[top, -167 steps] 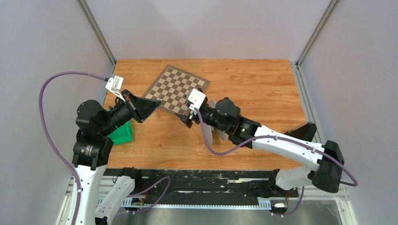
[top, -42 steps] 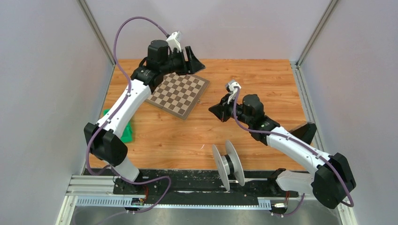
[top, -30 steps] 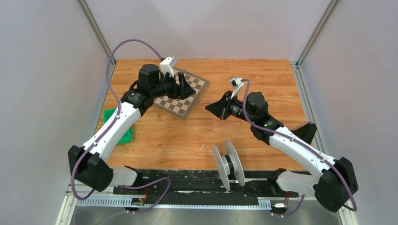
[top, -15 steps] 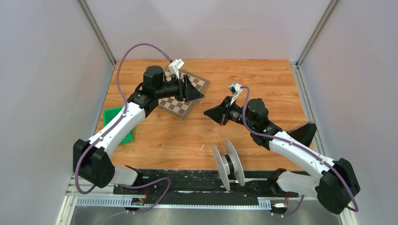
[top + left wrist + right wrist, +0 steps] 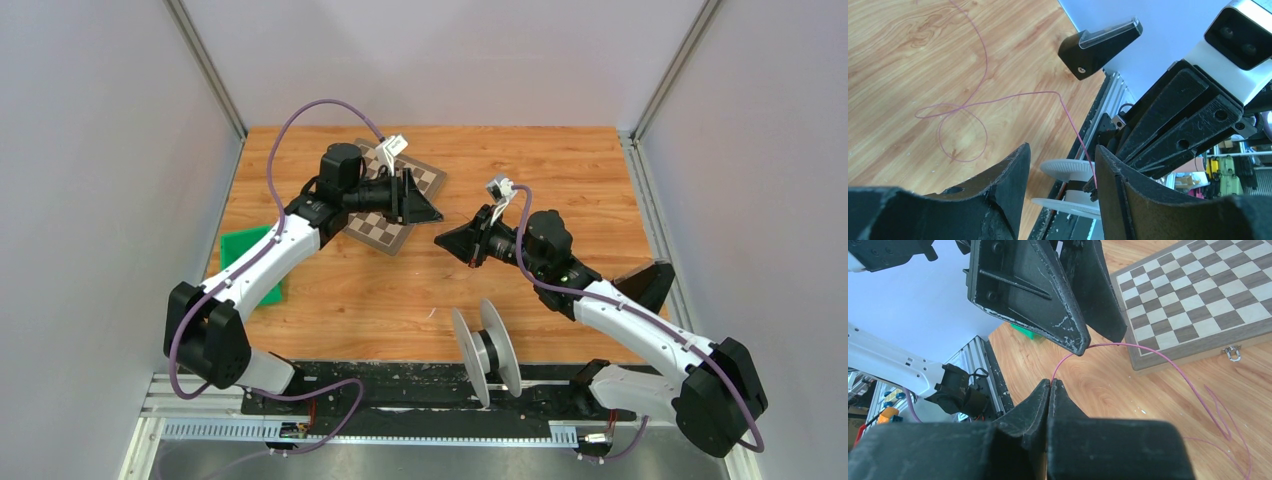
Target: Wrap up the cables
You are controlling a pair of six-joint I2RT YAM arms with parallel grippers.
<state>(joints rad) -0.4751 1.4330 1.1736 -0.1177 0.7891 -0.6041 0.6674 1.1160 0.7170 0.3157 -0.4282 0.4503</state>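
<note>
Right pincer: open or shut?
Shut on the pink wire: in its wrist view the right pincer shows no gap, and the wire leaves from its tips.

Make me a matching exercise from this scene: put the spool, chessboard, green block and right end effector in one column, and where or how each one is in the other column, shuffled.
Column one:
1. spool
2. chessboard
3. green block
4. right end effector

Column two:
A. at the left edge of the table
B. shut on the pink wire
C. at the table's near edge, about the middle
D. toward the far side, partly under the left arm

Pairs: 1-C, 2-D, 3-A, 4-B
</note>
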